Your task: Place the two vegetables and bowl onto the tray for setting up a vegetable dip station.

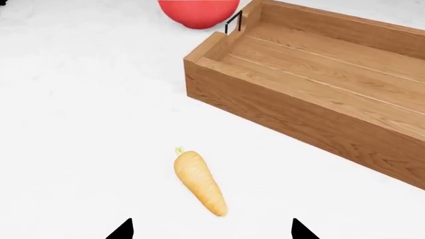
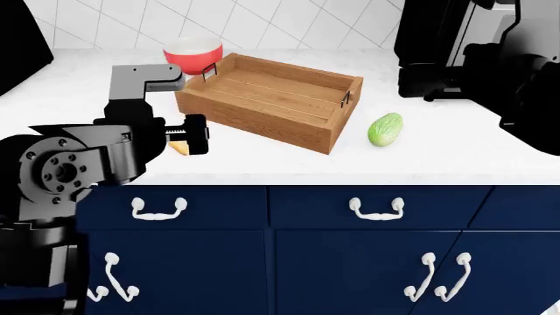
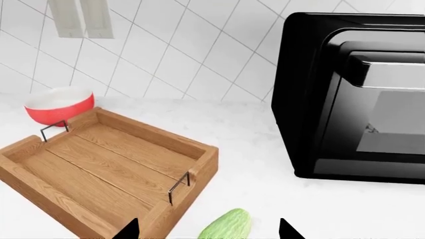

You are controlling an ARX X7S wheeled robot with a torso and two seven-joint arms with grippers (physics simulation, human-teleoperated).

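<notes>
Worktop stock as I read it from my station:

- Tray [image 2: 262, 98]: brown wood, raised sides, wire handles at both short ends, nothing in it; sits mid-counter.
- Bowl [image 2: 193, 54]: red outside, white inside; on the counter just beyond the tray's far-left end, by the handle.
- Carrot [image 1: 199, 182]: stubby, yellow-orange, lying on the white counter near the tray's left front side, apart from it. In my head view it is mostly hidden behind the left arm.
- Napa cabbage: light green, on the counter right of the tray, near its right end.
- Left gripper [image 1: 210, 230]: above the carrot, fingertips spread, holding nothing.
- Right gripper [image 3: 208, 230]: raised over the napa cabbage, fingertips spread, holding nothing.
- Black oven [image 3: 355, 99]: far right
</notes>
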